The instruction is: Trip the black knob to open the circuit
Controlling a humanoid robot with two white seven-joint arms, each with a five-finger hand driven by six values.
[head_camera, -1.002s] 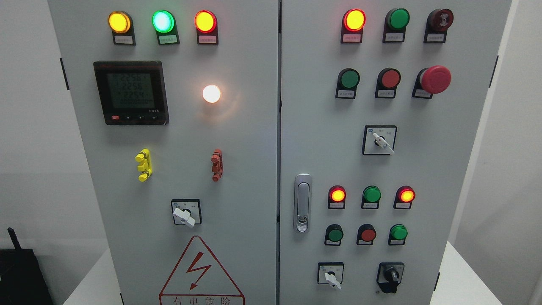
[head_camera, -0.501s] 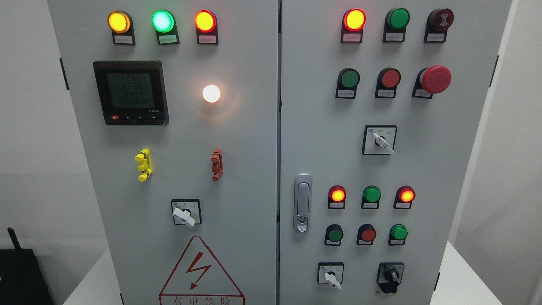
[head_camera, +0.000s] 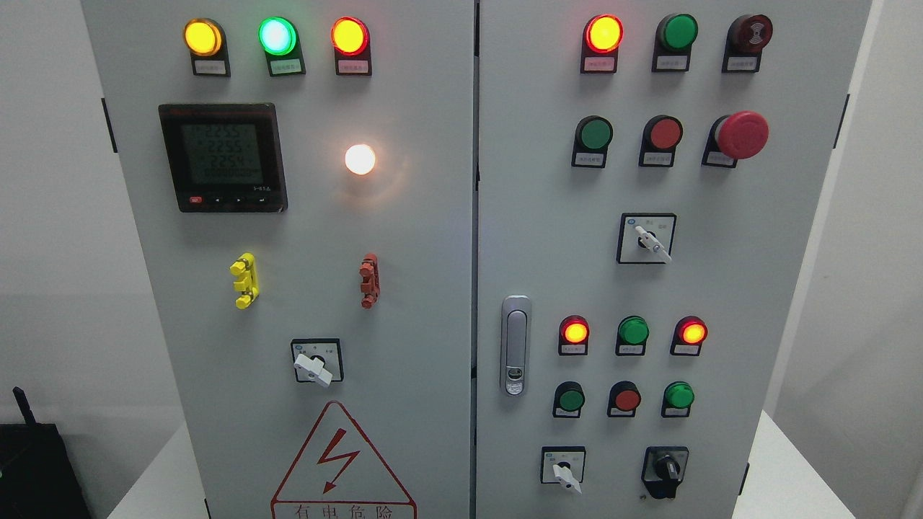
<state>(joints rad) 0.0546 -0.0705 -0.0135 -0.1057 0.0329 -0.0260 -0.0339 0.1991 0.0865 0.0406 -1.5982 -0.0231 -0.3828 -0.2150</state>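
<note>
Neither hand in view, so no telling whether fingers are spread or curled; likely the very start of the task, with the reach not yet begun. Target sitting at the lower right of the cabinet (head_camera: 779,216): the black knob (head_camera: 666,470), a small rotary switch on a dark square base, pointer roughly upright, last in the bottom row of the right door. Just to its left, a white knob (head_camera: 564,472) on a white-faced plate, easy to mistake but for colour. Next move probably a reach low and to the right, a pinch across the knob's narrow wing, then a twist; likely the right arm's job, being nearer. Risk of brushing the row of small round buttons (head_camera: 626,398) above, or the door handle (head_camera: 515,344), a polished metal latch standing upright near the centre seam. Cabinet itself of smooth, matt grey painted metal, flat-faced. Lamps glossy and domed, several lit red, amber and green. Red mushroom button (head_camera: 741,135) protruding far up on the right. Dark meter (head_camera: 223,157) with a dim screen at the upper left; warning triangle (head_camera: 342,461) low on the left door.
</note>
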